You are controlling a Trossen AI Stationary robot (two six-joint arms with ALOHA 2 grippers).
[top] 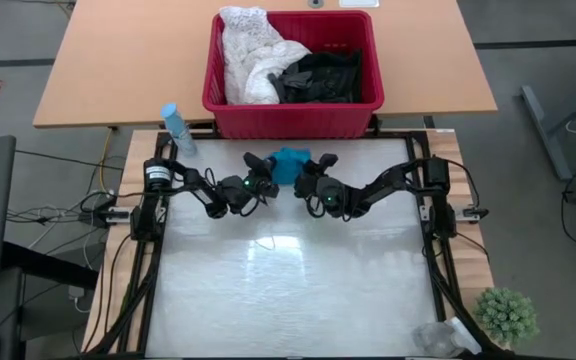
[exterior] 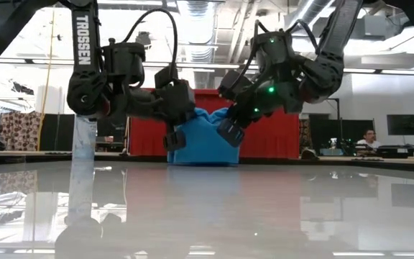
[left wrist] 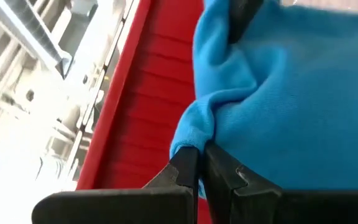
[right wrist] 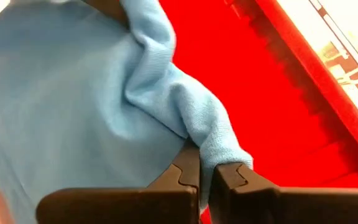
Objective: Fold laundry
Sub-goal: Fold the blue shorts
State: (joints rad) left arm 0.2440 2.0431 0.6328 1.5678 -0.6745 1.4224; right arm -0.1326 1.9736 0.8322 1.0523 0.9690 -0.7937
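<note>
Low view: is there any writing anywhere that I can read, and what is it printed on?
"TROSSEN": white letters running down the dark arm at the picture's left.
The white label on the left arm's base in the high view is too small to read.
No other writing is readable.

We see a teal garment (top: 290, 163) pinched between two black claws, left (top: 265, 178) and right (top: 308, 180); behind it a red slotted basket (top: 293, 119) holds white lacy cloth (top: 251, 55) and black clothes (top: 320, 76); the counter (top: 288, 290) is glossy white on pale wood; a pale blue bottle (top: 177, 128) and a green plant (top: 508, 313) sit at its edges.
</note>
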